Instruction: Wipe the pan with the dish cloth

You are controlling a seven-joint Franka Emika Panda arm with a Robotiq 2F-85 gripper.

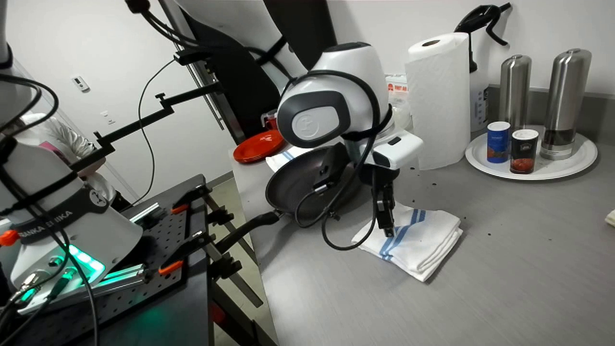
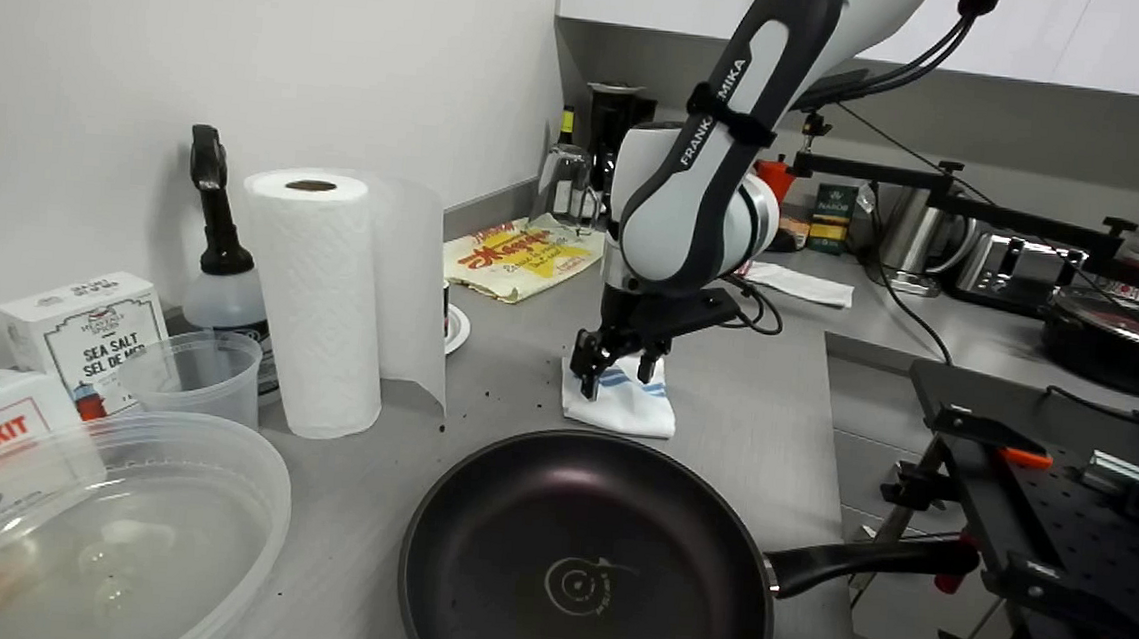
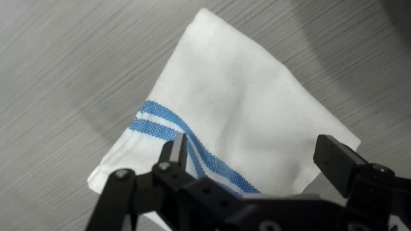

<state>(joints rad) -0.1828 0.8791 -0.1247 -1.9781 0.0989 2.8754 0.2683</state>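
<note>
near the round black frying pan [image 2: 594,537], the folded white fabric cloth with blue stripes [image 3: 237,99] lies on the grey desk [image 1: 495,288], probably light and limp, best pinched at its middle crease. the black two-fingered hand [image 3: 250,138], spread over it, grips nothing.

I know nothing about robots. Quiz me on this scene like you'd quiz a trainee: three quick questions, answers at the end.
1. Fill in: the pan has a long, black ...
2. True or false: the claw is open over the cloth.
3. Choose: that cloth's stripes are A red, B blue or C green.

Key: 1 handle; 2 true; 3 B.
</note>
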